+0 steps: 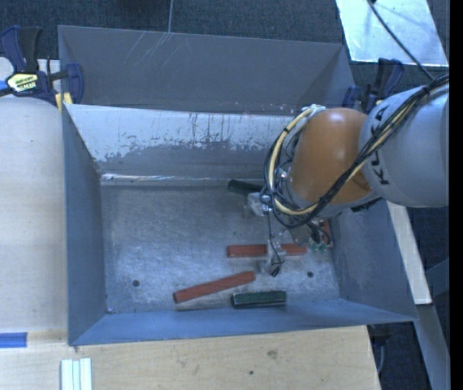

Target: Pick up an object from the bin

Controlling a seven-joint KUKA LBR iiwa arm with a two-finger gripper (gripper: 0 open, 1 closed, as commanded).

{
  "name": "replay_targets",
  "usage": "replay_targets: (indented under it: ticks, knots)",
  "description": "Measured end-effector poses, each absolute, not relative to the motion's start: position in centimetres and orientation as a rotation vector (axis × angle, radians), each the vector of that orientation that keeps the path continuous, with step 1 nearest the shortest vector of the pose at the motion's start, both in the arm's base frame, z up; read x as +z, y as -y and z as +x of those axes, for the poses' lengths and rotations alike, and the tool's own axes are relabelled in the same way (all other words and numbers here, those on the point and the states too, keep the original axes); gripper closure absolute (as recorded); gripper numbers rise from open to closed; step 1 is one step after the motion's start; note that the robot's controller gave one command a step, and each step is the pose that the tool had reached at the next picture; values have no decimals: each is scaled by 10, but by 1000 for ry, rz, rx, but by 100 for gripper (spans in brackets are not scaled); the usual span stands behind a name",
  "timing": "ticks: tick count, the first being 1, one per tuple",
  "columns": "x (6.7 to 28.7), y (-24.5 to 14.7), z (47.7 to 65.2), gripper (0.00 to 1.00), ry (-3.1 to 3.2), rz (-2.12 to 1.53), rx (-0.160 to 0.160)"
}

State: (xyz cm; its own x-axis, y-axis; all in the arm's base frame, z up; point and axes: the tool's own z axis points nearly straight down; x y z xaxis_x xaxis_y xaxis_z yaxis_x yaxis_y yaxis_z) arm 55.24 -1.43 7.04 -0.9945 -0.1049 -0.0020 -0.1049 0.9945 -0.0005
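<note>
While gripper hangs right over short red-brown bar, right-centre of bin floor, bar's long axis runs left-right, poking out both sides. Grip spread or closed? Can't tell. Longer red bar lies nearer front wall.

A dark bar lay flat. A long reddish-brown stick lay slanted just left of the bar, and a small black thing sat well behind the bar.
</note>
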Motion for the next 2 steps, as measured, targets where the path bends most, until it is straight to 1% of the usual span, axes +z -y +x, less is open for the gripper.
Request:
replay_targets:
  ticks: [1,2]
  knots:
    - [71,14,553,100,-3134,-165,-1]
    - [213,45,575,100,-3123,-176,-4]
